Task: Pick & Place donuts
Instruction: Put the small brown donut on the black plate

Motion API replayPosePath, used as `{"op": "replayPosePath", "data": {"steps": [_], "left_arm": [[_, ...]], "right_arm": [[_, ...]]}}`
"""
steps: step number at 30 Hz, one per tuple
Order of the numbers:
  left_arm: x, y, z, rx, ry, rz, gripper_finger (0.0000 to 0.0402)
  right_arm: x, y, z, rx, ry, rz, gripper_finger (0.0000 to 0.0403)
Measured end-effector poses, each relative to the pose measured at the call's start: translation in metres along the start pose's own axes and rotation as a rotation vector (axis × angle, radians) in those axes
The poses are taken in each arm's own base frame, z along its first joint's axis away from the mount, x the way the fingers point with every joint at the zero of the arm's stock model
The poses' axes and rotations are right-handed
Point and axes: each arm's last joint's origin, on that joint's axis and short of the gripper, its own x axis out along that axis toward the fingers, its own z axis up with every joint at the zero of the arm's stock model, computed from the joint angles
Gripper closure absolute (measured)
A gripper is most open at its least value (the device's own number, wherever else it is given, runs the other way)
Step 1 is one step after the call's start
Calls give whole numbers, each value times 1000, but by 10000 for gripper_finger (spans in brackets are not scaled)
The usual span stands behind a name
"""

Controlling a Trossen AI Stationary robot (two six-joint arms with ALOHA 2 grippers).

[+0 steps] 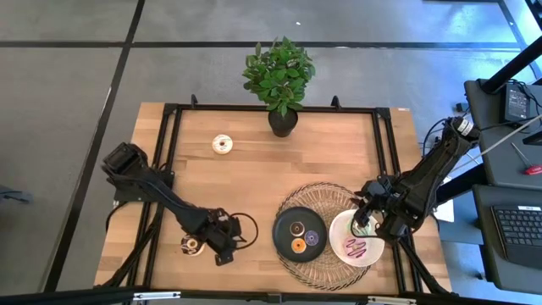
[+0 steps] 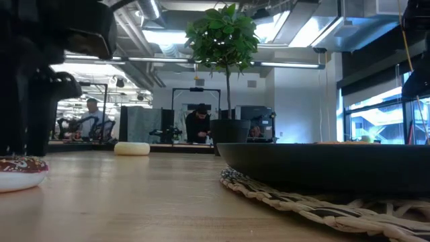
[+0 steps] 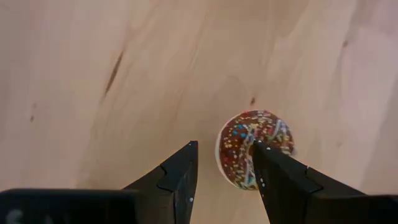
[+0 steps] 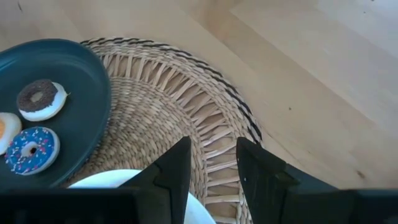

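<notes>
3 donuts (image 1: 302, 236) on plate (image 1: 281, 224), mat (image 1: 326, 196) beneath.

A light wooden counter (image 1: 279, 182) stands on a grey floor (image 1: 68, 93) crossed by dark lines. A potted plant (image 1: 280, 80) sits at the counter's far edge. To one side, a dark desk carries a keyboard (image 1: 515, 233). Beyond the counter, the room has exposed ceiling ducts (image 2: 151, 13), strip lights (image 2: 164, 35), large windows (image 2: 376, 117) and two people (image 2: 199, 124) at workstations.

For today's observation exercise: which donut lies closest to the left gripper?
The chocolate sprinkled donut, lying on the bare table right beside the left gripper. The others lie on the plates or far off near the plant.
</notes>
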Motion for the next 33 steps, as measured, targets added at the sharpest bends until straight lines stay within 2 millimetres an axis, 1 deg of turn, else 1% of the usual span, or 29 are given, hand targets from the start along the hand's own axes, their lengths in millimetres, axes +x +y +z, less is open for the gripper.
{"op": "replayPosePath", "data": {"steps": [3,6,11,14,23,28,33], "left_arm": [[6,-1,0,24,6,-1,254],[7,-1,-1,28,21,-5,257],[7,-4,1,-70,1,-35,256],[7,-6,2,-95,-10,-51,254],[8,-3,0,-9,11,-22,263],[8,-3,0,43,12,-23,280],[10,-3,-1,40,32,-28,315]], "right_arm": [[0,0,0,0,1,0,273],[0,0,0,-1,1,-1,273],[0,0,0,-27,1,-1,273],[0,0,0,-49,1,-1,273],[0,0,0,-54,1,-2,273],[0,0,0,-56,1,-2,273],[0,0,0,-76,1,-2,273]]}}
